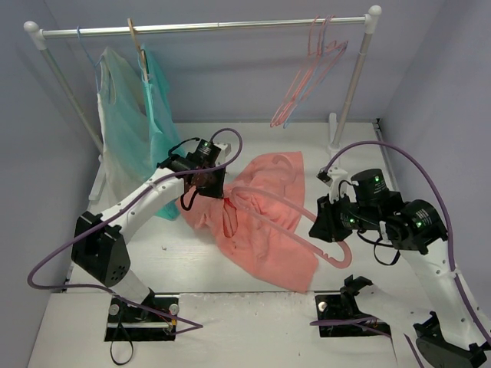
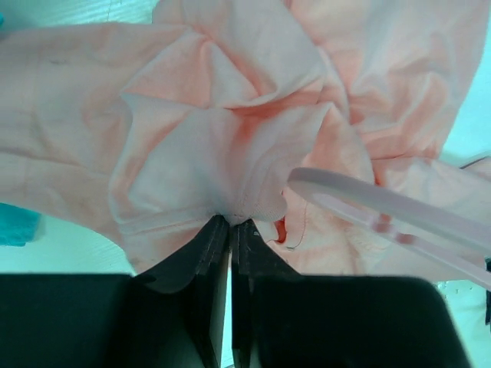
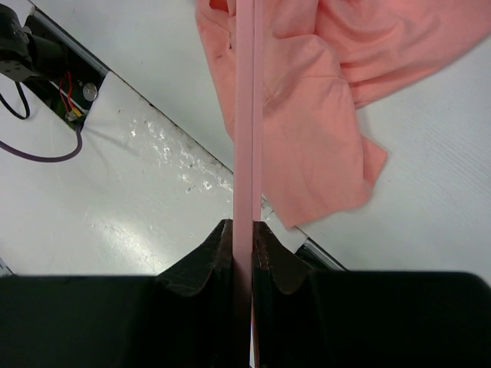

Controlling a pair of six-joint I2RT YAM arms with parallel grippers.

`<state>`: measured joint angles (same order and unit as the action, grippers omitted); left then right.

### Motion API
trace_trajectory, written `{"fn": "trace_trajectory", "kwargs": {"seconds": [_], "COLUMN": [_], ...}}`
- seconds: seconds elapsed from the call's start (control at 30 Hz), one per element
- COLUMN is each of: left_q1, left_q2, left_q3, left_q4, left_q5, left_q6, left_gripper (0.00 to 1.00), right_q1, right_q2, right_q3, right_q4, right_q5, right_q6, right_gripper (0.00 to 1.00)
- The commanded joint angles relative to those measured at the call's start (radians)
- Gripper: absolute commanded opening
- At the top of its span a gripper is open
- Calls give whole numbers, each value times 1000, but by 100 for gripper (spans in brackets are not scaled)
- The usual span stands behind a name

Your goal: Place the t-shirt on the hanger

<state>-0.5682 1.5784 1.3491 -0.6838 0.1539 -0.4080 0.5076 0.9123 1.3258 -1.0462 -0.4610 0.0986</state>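
cloth, picture edges and fine wire are hiding things

in the top view the far end of the hanger (image 1: 330, 258) is showing over the t-shirt, and the left gripper (image 1: 209, 184) is burying its tips out of sight in the bunched cloth. in the left wrist view the t-shirt (image 2: 199, 146) is spilling past the top, left and right edges, and the hanger (image 2: 383, 217) is running off the right edge. in the right wrist view the hanger (image 3: 245, 115) is showing edge-on only and is leaving through the top edge. the thin hangers (image 1: 307, 77) are overlapping too closely to count, and the teal garment (image 1: 149, 130) is covering part of the pale garment (image 1: 113, 84).
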Motion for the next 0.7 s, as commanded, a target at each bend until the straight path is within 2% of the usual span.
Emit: {"fn": "trace_trajectory", "kwargs": {"seconds": [0.0,0.03,0.1,0.13,0.4,0.67], "left_q1": [-1,-1,1,1,2,24], "left_q2": [-51,-46,-40,-37,-29,83], "left_q3": [93,99,96,90,94,311], "left_q4": [-51,-68,-80,-89,-77,-200], "left_q5": [7,10,0,-8,-7,-34], "left_q6": [31,40,49,51,28,-20], "left_gripper": [0,0,10,10,4,4], "right_q1": [17,19,22,22,37,55], "right_q2": [13,14,17,16,14,7], "right_q3": [-3,-10,-14,-13,-23,-43], "right_q4": [74,80,83,84,84,107], "right_q5": [-25,-24,-21,-21,-33,-28], "right_q6": [-16,-16,-14,-14,-17,-17], "right_gripper": [0,0,0,0,0,0]}}
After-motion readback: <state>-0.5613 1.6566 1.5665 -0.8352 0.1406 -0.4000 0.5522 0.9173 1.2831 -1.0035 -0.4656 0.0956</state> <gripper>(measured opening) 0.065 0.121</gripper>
